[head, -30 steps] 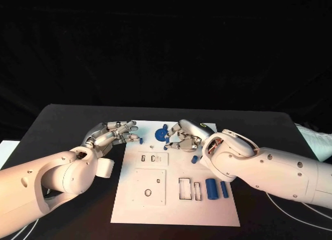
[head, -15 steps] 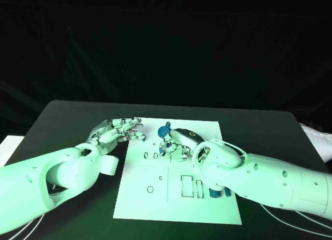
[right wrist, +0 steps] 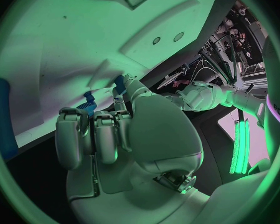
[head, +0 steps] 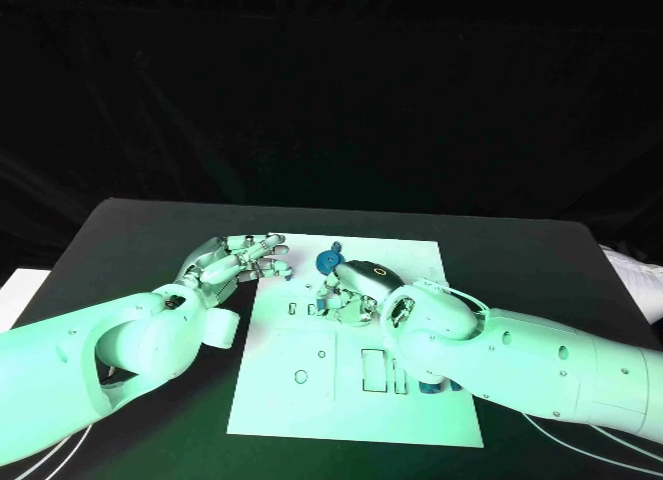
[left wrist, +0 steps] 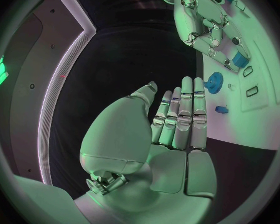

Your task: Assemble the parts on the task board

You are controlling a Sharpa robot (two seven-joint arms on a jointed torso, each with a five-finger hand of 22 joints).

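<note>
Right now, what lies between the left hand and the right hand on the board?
In the head view, between the left hand and right hand lies bare task board with a small blue part.

Bathed throughout in green light, brightest on the task board (head: 403, 420) and on the two white arms, with the backdrop behind the table (head: 129, 240) left black. Strongly bent by the fisheye lens in both wrist views, ringed by a dark frame, straight edges curving near the rim. Shaded on the underside of the right hand (right wrist: 124, 134), glossy highlights on the left hand (left wrist: 171, 129).
</note>
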